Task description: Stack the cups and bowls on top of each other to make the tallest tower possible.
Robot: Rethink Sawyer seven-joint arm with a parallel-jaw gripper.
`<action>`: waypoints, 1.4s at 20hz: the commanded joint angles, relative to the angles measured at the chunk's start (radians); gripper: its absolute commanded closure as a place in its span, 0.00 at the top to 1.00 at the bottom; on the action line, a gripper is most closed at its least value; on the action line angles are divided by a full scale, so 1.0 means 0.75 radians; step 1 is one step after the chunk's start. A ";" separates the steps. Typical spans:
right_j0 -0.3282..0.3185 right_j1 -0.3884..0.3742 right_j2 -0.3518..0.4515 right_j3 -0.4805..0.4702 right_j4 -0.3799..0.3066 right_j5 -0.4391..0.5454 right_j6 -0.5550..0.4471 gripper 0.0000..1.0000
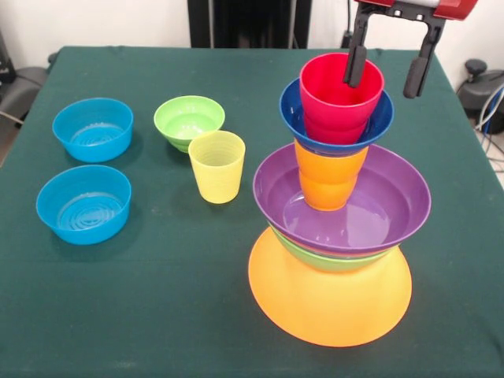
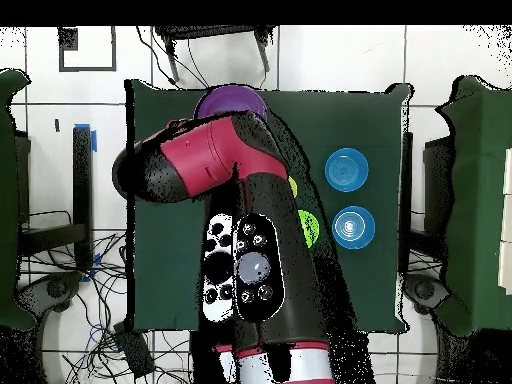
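Observation:
The tower stands at the right of the front view: an upturned huge orange bowl [image 1: 331, 303], a large green bowl [image 1: 331, 260], a large purple bowl [image 1: 358, 216], an orange cup [image 1: 327, 177], a small dark blue bowl [image 1: 293, 110] and a red cup [image 1: 331, 90] on top. My gripper [image 1: 386, 69] hangs open over the red cup. One finger is above the cup's mouth and the other is outside its right rim. A yellow cup [image 1: 216, 165] stands upright to the tower's left. In the overhead view the arm [image 2: 235, 165] hides the gripper and most of the tower; only the purple bowl [image 2: 232, 100] peeks out.
A small green bowl [image 1: 189, 120] sits behind the yellow cup. Two light blue bowls [image 1: 93, 128] [image 1: 83, 203] sit at the left of the green table [image 1: 157, 315]. In the overhead view they show as light blue bowls [image 2: 347, 168] [image 2: 353, 226] at the right.

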 commanded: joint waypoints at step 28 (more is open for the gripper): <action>-0.186 -0.067 0.270 0.256 0.033 0.073 -0.396 1.00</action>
